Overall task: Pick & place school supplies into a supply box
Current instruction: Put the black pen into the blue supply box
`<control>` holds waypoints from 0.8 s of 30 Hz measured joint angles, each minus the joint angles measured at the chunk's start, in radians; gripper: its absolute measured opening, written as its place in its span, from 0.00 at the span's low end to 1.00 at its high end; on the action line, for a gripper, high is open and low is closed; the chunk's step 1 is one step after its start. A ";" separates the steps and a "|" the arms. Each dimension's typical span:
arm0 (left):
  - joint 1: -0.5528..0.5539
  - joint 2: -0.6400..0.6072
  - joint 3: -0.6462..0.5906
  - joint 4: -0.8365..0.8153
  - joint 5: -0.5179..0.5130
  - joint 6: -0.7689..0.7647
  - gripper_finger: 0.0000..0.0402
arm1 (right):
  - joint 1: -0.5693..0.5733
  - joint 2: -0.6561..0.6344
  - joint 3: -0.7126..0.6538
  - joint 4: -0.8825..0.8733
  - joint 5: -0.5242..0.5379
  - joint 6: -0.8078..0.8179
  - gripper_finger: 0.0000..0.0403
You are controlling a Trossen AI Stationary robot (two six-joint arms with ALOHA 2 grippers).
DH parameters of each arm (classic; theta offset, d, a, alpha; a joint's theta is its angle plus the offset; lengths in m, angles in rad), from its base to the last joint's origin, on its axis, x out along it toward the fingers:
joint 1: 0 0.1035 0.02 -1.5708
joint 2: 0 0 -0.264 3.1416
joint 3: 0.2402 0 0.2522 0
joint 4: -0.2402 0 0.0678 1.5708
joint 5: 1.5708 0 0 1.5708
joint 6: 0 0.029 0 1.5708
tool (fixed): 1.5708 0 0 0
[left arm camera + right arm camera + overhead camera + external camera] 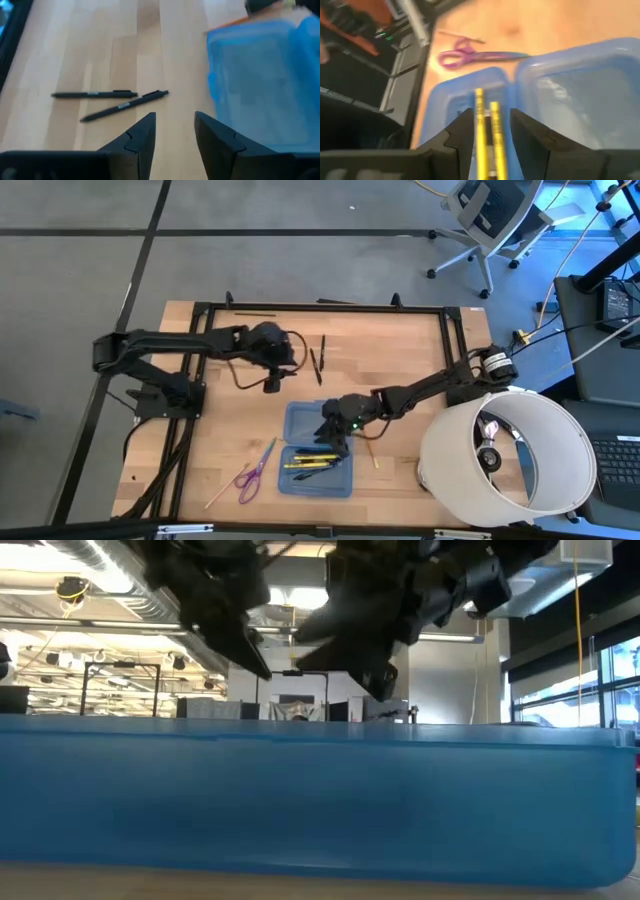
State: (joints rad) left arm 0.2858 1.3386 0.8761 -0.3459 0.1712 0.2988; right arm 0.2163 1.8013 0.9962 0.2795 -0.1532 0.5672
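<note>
The right gripper's fingers [465, 135] stand a little apart over the supply box [300, 420], just below the centre of the high view. In the right wrist view two yellow pencils [487, 135] run through the gap between them. The fingers do not grip these pencils; the pencils already lie in the box below.

The left gripper [175, 132] hovers over bare table, its fingers parted with nothing between them. It sits above and left of the box in the high view, with two black pens [107, 102] lying just ahead of it in the left wrist view.

The box is a translucent blue hinged case, open flat. Its lower half in the high view already holds several sticks [315, 465], yellow and dark among them. Its upper half looks empty apart from the gripper above it.

Left to do, as far as can be seen:
- The two black pens, above the box near the centre of the high view.
- The purple-handled scissors [255, 470], at lower left of the box.
- A pale stick [225, 492] beside the scissors.
- An orange pencil [372, 452] just right of the box.

I judge the task roughly half done, with the loose items all close to the box.
</note>
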 joint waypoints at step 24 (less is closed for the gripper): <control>0.046 0.563 0.397 -0.197 0.030 0.554 0.32 | -0.023 -0.197 -0.006 -0.494 0.107 0.105 0.32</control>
State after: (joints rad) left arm 0.3321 1.9016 1.2732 -0.5424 0.2015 0.8533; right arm 0.1928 1.6047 0.9901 -0.2144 -0.0465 0.6722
